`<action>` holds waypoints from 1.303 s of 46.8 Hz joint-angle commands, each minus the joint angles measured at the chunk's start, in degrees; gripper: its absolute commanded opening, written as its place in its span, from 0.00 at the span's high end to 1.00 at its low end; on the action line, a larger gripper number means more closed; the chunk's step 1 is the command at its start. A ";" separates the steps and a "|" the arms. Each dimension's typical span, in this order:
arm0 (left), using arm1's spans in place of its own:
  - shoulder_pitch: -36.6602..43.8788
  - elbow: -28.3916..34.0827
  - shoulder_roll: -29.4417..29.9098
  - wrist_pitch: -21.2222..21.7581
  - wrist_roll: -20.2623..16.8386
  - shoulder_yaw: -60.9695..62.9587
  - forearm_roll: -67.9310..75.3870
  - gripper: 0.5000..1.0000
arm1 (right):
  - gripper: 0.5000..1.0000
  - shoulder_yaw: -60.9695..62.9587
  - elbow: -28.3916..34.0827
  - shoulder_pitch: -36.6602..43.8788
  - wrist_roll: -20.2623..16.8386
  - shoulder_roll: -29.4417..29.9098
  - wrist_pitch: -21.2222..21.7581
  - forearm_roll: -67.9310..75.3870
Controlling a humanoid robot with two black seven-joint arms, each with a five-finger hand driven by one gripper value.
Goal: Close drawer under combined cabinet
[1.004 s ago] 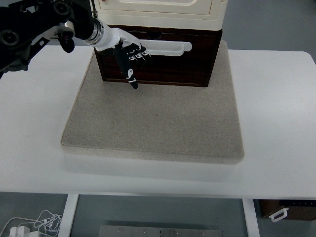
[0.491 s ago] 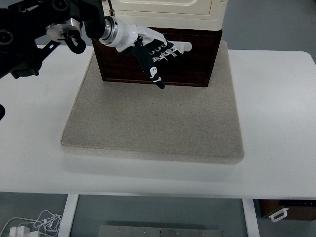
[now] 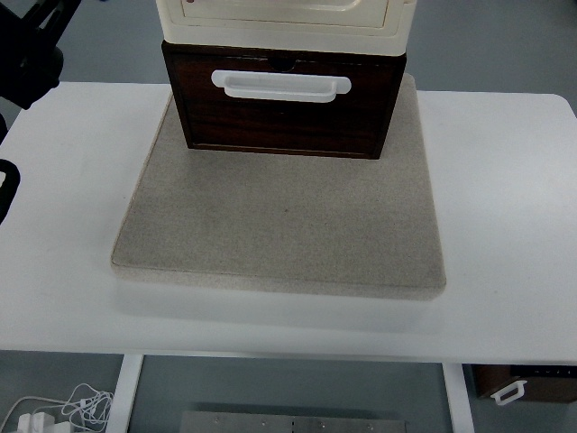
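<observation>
The dark brown drawer (image 3: 281,113) with a white handle (image 3: 280,86) sits under the cream cabinet (image 3: 287,20) at the top centre. The drawer front stands flush with the cabinet's front edge. Only black parts of my left arm (image 3: 27,50) show in the top left corner, well away from the drawer. Neither hand is visible, and nothing touches the drawer or its handle.
The cabinet stands on a grey felt mat (image 3: 279,225) on the white table (image 3: 505,225). A small black part (image 3: 4,185) shows at the left edge. Below the table's front edge, white cables (image 3: 63,410) lie on the floor.
My left hand was at the drawer front by the handle, slid right along it, then pulled back out of view to the upper left. The drawer front and handle are now uncovered.
</observation>
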 commanded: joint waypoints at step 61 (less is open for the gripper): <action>5.32 38.00 4.31 28.22 -15.91 -17.34 -2.96 0.00 | 0.10 0.00 -0.01 0.00 -0.01 0.00 0.02 -0.01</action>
